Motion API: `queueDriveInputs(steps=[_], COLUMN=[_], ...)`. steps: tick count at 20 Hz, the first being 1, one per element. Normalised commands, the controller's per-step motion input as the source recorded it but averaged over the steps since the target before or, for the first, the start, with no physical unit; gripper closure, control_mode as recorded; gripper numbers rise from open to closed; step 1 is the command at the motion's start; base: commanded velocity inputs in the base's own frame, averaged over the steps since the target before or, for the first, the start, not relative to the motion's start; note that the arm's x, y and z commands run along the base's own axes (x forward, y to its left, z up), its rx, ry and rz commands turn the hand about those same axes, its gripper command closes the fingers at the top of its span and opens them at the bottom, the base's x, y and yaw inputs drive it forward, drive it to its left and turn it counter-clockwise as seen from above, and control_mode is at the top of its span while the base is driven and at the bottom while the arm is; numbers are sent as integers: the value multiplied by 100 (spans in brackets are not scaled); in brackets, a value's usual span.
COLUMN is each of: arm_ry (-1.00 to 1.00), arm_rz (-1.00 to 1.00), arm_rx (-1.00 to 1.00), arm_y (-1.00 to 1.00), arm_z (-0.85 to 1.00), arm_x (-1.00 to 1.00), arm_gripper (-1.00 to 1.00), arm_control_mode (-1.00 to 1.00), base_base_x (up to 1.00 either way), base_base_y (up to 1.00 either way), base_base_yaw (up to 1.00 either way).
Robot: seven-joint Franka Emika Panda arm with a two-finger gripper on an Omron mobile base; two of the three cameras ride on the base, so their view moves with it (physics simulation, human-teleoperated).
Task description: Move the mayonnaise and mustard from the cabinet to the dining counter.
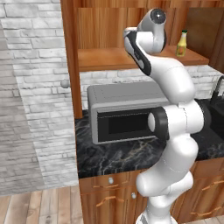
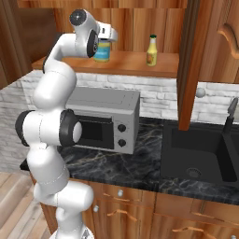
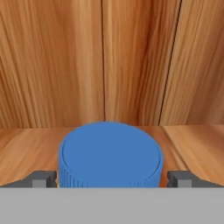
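Fingers wide open on both sides of the mayonnaise jar

The gripper (image 3: 111, 178) is up in the open cabinet (image 2: 135, 23); its two dark fingers (image 3: 41, 178) sit far apart — one on each side of the mayonnaise (image 3: 110, 154), and I cannot tell if they touch it; the jar stands on the wooden shelf (image 2: 130, 63); the mustard (image 2: 151, 50) stands well apart on that shelf — above the grey microwave (image 2: 105, 119) on the black marble bench (image 2: 140, 163).
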Motion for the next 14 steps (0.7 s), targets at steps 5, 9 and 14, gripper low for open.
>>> queueDriveInputs(steps=[5,9,14], arm_ry=[-10,-3,-3], arm_rz=[-2,-3,-1], arm_rx=[0,0,0], arm_y=[3,1,0], arm_z=[-14,-6,0], arm_x=[1,0,-6], arm_gripper=[100,100,100], arm_control_mode=[-100,-100,-100], base_base_x=[0,0,0], base_base_y=[0,0,0], base_base_yaw=[0,0,0])
